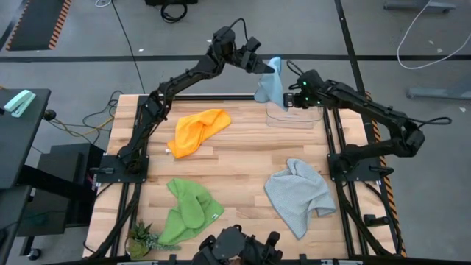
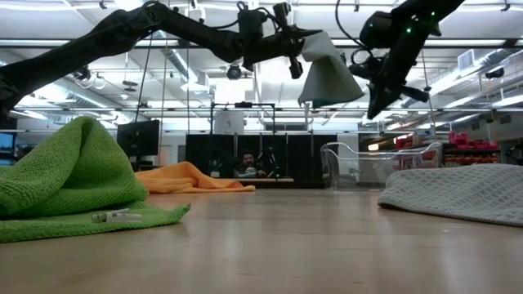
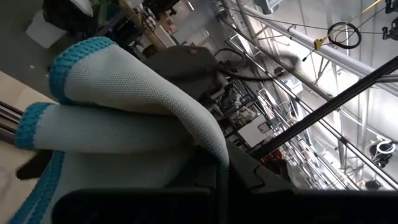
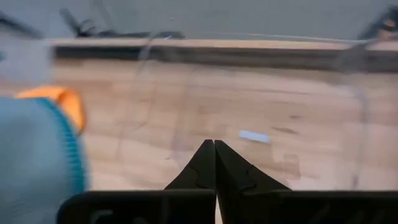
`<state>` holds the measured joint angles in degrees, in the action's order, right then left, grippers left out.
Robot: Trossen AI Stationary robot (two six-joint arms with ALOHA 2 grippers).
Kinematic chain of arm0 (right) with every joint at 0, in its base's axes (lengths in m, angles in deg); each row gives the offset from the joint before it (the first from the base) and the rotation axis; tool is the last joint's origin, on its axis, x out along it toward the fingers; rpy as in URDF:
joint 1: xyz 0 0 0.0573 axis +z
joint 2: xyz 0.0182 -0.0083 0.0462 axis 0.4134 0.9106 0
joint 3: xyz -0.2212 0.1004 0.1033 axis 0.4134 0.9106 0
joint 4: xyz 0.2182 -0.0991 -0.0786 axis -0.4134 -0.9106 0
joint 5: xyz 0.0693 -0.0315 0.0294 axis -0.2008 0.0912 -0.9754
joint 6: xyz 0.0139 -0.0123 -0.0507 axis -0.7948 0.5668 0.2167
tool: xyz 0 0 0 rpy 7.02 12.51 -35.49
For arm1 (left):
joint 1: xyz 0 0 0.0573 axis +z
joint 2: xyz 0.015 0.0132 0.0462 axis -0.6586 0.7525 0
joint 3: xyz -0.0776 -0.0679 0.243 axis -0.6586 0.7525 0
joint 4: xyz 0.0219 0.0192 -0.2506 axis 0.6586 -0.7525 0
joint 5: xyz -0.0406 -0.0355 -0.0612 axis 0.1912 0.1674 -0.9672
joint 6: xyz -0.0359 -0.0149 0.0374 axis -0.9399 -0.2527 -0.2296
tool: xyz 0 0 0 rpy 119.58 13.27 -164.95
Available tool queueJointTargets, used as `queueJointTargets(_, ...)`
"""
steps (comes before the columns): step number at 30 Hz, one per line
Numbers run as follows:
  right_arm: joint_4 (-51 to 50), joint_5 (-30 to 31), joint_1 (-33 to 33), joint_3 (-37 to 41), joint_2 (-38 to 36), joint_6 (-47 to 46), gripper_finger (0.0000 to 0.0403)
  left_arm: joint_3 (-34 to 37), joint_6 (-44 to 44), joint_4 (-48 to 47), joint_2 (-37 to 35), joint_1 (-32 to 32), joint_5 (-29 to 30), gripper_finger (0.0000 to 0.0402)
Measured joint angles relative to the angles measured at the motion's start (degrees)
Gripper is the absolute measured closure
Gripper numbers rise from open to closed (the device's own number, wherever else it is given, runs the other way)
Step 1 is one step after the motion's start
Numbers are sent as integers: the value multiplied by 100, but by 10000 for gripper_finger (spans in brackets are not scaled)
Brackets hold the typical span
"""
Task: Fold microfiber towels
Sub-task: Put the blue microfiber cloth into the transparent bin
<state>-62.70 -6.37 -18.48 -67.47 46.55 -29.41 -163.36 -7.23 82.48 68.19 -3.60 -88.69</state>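
My left gripper [image 1: 263,66] reaches over the table's far edge, shut on a light blue towel [image 1: 272,82] with teal hems, which hangs in the air [image 2: 328,73]. My right gripper [image 1: 292,101] is shut and empty. It points down just right of the towel, above a clear container [image 1: 291,118]. An orange towel [image 1: 197,131] lies crumpled at far left, a green towel [image 1: 188,210] bunched at near left, and a grey towel [image 1: 298,193] rumpled at near right. All three rest flat on the wooden tabletop. My left gripper pinches the blue towel's upper part [image 3: 155,171] between its two fingers, with several folded layers bunched there. The fingers come in roughly level from the table's left. The towel hangs slack below them [image 2: 327,86], clear of the table and above the container.
The clear plastic container [image 2: 368,163] stands at far right, under both grippers. A small potted plant [image 1: 140,239] sits at the near left corner. A white tag [image 2: 114,216] lies by the green towel. A person [image 2: 245,163] sits in the room beyond the table.
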Motion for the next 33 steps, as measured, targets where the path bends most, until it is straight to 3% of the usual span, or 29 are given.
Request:
queueJointTargets(6, -520, -665, 412, 0, -276, 556, 402, 0, 20, 0, 0, -37, -11, 391)
queueJointTargets(11, -1471, -1108, 707, 0, -515, 406, 402, 0, 35, 0, 0, -32, -46, 391)
queueJointTargets(17, -3170, -47, 1262, 0, -1235, -152, 402, 0, 40, 0, 0, -34, -66, 391)
queueJointTargets(22, -3448, 810, 1656, -1, -1984, -1461, 402, 0, 68, 0, 0, -32, -68, 391)
queueJointTargets(26, -3798, 1373, 1407, 4, -2086, -1873, 402, 0, 103, 0, 0, -34, -75, 391)
queueJointTargets(33, -3436, 1105, 412, 756, -1955, -1449, 402, 0, 215, -9, 0, -59, -135, 391)
